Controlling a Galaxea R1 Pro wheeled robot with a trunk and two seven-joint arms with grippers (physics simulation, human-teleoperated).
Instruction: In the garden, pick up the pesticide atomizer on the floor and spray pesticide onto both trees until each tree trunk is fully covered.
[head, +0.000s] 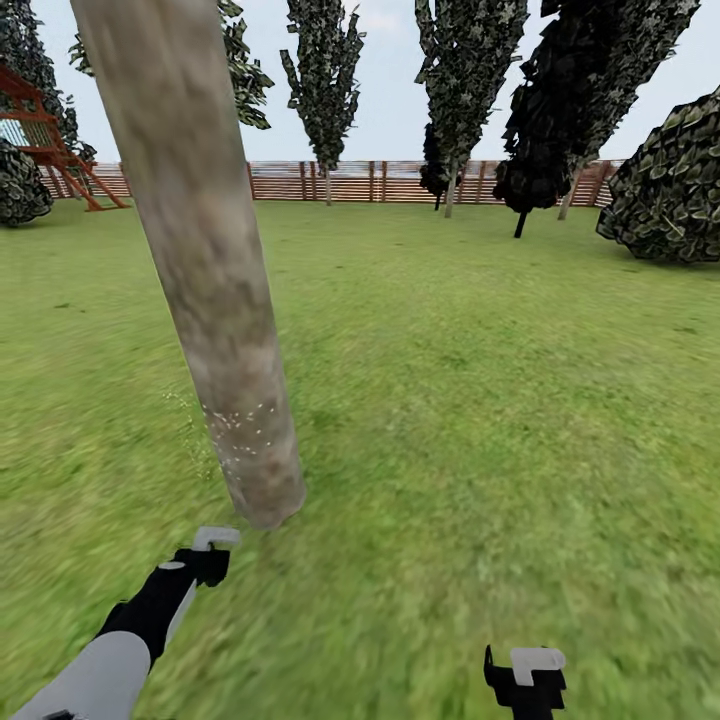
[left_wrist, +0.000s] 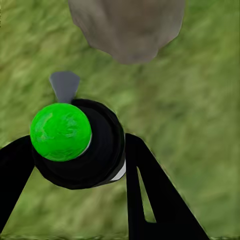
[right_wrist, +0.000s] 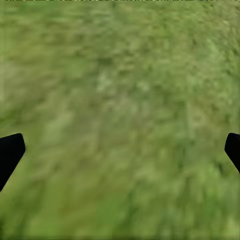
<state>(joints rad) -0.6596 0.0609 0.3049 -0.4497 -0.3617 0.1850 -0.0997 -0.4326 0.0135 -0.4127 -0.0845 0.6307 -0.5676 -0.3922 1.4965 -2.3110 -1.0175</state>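
Note:
A leaning grey-brown tree trunk (head: 205, 270) stands on the lawn just ahead of my left arm. Whitish-yellow pesticide specks (head: 240, 425) dot its lower part and drift to its left. My left gripper (head: 205, 558) is low, short of the trunk's base, shut on the pesticide atomizer (left_wrist: 80, 145). The atomizer is a black cylinder whose top shows bright green here. Its grey nozzle (left_wrist: 65, 86) points toward the trunk's foot (left_wrist: 127, 27). My right gripper (head: 525, 672) hangs open over bare grass, its black fingertips (right_wrist: 10, 152) far apart.
Lawn (head: 480, 400) spreads all around. A brown slat fence (head: 400, 182) runs along the back with dark columnar trees (head: 325, 80) before it. A round bush (head: 675, 185) sits at the right and a wooden playhouse (head: 45, 140) at the far left.

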